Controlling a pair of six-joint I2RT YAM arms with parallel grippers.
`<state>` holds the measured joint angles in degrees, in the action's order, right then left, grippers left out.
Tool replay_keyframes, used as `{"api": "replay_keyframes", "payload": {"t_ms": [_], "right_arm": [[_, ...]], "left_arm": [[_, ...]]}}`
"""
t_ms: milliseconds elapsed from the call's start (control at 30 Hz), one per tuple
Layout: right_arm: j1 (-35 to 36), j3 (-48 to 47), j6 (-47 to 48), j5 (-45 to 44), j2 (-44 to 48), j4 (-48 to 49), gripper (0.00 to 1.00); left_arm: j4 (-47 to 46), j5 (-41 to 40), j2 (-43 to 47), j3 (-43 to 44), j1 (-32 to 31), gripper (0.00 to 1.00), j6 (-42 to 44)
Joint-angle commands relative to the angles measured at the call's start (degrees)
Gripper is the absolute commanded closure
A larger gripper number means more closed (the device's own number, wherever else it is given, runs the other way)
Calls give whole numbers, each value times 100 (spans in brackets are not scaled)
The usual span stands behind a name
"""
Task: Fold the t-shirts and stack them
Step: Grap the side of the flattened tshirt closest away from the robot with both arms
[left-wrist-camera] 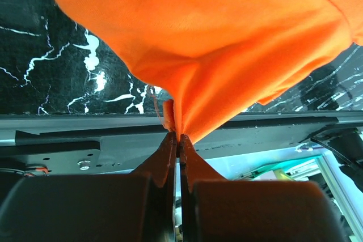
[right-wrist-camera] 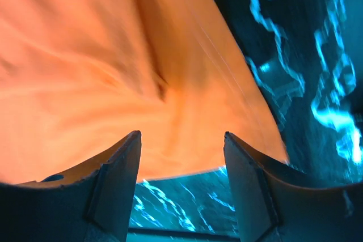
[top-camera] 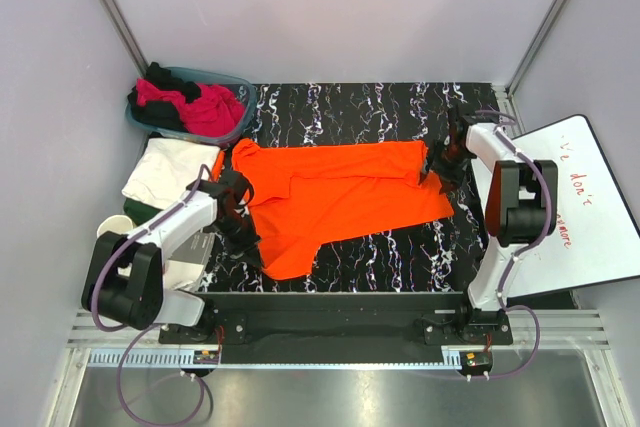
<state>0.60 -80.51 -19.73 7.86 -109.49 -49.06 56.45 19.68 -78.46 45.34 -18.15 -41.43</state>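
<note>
Early in the job, by the look of things. Shows the orange shirt (top-camera: pixel 345 192) laid sideways across the middle of the desk (top-camera: pixel 380 107), fairly flat at its right end, bunched and partly doubled over at its left, with its far side folded over in a long strip. Grips a pinch of that left end in the left jaws, pressed together on the cloth and drawing it up into a small peak near the desk's front edge. Holds the right jaws apart at the shirt's right edge, low over the cloth, with nothing pinched between them as far as the wrist view tells. Counts, at the desk's left side, a white shirt (top-camera: pixel 168 169) lying in a tidy pile, apparently folded; cannot tell whether one garment or several. Finds a pink shirt (top-camera: pixel 212 112) and a black shirt (top-camera: pixel 163 77) heaped in the basket (top-camera: pixel 222 75) at the far left corner, unfolded. Suggests roughly this tally: white done or nearly so, orange in hand and barely begun, pink and black to come, and the stacking of them all on one pile not yet done.
</note>
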Motion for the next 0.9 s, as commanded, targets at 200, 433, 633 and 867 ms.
{"api": "replay_keyframes", "payload": {"t_ms": [200, 433, 633, 867], "right_arm": [[10, -975, 83, 506, -942, 309, 35], [10, -1195, 83, 708, -1180, 344, 52], [10, -1213, 4, 805, -1110, 292, 49], [10, -1239, 117, 174, -1021, -174, 23]], "left_arm": [[-151, -193, -240, 159, -162, 100, -32], [-160, -219, -433, 308, -241, 100, -23], [-151, -210, -583, 422, -268, 100, 12], [-151, -219, -706, 519, -277, 100, 30]]}}
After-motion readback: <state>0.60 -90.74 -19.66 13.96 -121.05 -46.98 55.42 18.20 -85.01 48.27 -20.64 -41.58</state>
